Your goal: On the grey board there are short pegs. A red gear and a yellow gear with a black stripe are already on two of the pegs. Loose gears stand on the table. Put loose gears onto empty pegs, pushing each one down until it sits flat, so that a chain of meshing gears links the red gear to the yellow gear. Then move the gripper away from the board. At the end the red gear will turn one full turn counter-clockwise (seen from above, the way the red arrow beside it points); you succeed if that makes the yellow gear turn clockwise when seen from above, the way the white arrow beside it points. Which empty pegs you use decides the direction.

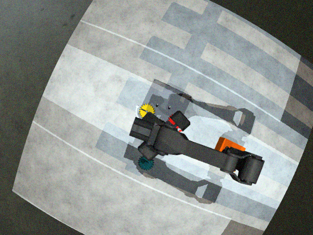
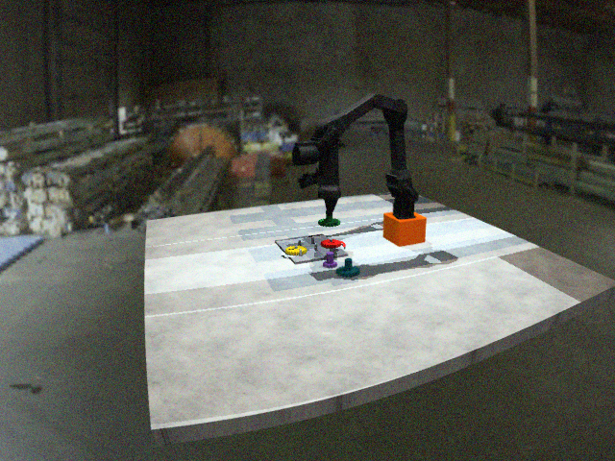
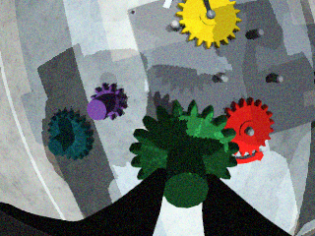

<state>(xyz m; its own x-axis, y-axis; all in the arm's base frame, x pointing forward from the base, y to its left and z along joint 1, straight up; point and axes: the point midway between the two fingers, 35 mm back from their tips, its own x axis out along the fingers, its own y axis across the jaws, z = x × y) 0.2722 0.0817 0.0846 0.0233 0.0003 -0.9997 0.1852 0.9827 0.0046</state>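
My gripper (image 2: 329,214) (image 3: 185,179) is shut on the knob of the green gear (image 2: 329,222) (image 3: 197,120) and holds it in the air, well above the table. The grey board (image 2: 317,258) (image 3: 140,29) carries the yellow gear (image 1: 146,110) (image 2: 296,250) (image 3: 207,25) and the red gear (image 1: 172,120) (image 2: 332,243) (image 3: 243,123), each on a peg. Several empty pegs show in the wrist view, between and beside these gears. The purple gear (image 2: 329,260) (image 3: 115,100) and the teal gear (image 1: 145,163) (image 2: 348,270) (image 3: 79,135) stand on the table. In the top view the arm hides the green and purple gears.
The orange base block (image 1: 231,145) (image 2: 404,229) stands at the arm's foot. The arm reaches over the board's near edge. A red arrow (image 3: 251,158) lies beside the red gear, and a white arrow (image 1: 136,111) lies beside the yellow gear. Dark shadows cross the board and table.
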